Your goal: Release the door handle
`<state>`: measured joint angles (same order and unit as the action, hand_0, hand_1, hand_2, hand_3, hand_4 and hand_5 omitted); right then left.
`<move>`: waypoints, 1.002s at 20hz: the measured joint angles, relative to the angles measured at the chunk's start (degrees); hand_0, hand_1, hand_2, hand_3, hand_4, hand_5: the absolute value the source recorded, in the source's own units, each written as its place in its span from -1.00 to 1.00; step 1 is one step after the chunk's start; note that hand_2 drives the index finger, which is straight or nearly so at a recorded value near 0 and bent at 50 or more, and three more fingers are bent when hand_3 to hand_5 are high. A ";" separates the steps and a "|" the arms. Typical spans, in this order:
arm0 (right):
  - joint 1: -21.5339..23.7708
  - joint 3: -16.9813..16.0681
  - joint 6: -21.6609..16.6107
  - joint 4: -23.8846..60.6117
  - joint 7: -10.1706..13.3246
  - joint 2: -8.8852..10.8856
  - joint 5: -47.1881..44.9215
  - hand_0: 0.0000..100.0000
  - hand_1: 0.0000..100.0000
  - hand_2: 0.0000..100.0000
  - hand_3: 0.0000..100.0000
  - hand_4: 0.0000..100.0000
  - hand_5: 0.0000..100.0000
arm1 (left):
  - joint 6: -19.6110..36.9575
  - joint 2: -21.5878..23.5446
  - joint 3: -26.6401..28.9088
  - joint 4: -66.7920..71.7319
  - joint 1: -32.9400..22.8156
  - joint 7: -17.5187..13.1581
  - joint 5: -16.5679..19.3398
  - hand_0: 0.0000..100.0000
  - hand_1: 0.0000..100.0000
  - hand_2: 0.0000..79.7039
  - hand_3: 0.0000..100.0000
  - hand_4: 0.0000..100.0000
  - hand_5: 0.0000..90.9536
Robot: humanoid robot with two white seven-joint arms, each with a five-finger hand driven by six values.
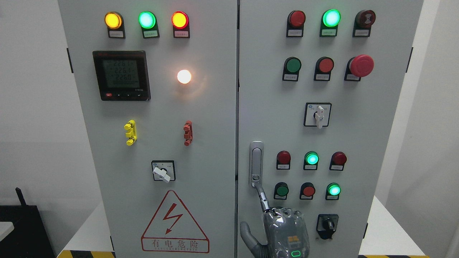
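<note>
The door handle [256,163] sits upright at the left edge of the cabinet's right door [322,136] (both doors closed, contents hidden). The right robot hand [283,229] rises from the bottom edge, one extended fingertip [259,189] touching the handle's lower end, grasping nothing.

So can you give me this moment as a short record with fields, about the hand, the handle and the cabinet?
scene: grey electrical cabinet with two doors, seen from the front
door handle: upright, at the left edge of the right door
right robot hand: below the handle, back toward the camera
finger: one stretched up to the handle's lower end, not wrapped around it
grasp: none visible
left robot hand: not in view
doors: both look closed
</note>
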<state>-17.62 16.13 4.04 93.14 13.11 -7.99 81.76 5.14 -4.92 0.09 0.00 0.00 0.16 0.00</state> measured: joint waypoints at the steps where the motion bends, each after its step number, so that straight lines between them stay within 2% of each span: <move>1: 0.00 0.00 0.00 0.00 -0.20 0.00 0.01 -0.26 -0.30 -0.94 1.00 1.00 0.94 | 0.00 0.00 0.09 0.00 0.00 0.02 0.00 -0.76 -0.22 -1.00 -1.00 -1.00 -1.00; 20: 0.21 0.10 0.10 -0.04 -0.76 -0.03 0.06 -0.25 -0.29 -0.89 1.00 1.00 0.94 | 0.01 0.00 -0.04 0.00 0.00 0.06 0.00 -0.76 -0.22 -1.00 -1.00 -1.00 -1.00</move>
<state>-17.42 16.23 4.14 93.10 12.36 -8.02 81.83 5.15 -4.92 0.05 0.00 0.00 0.22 0.00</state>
